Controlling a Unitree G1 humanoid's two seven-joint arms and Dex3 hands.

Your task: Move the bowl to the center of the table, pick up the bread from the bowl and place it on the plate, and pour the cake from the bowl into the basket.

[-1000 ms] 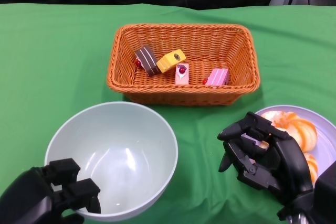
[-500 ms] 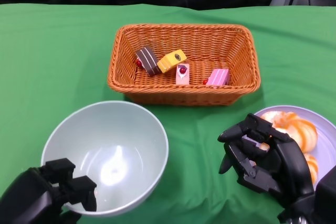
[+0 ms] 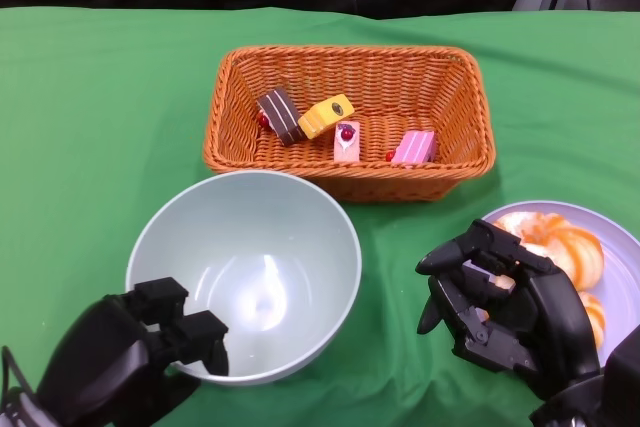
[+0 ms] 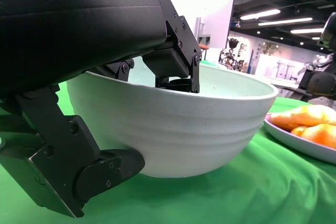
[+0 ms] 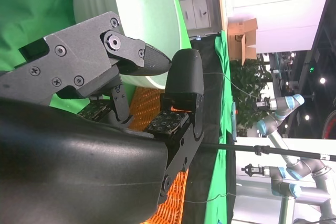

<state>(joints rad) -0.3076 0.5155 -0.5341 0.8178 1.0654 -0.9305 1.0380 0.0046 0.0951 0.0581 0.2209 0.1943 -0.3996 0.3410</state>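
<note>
Pale green bowl [image 3: 270,237], near rim between left hand [image 3: 135,357] fingers [image 3: 200,332]

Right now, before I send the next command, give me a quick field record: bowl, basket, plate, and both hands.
bowl: pale green bowl, upright, empty, in front of the basket
basket: wicker basket holding four cake pieces
plate: lilac plate at right, bread on it
left hand: left hand grips the bowl's near rim, fingers hooked inside
right hand: right hand beside the plate, fingers curled, holds nothing
</note>
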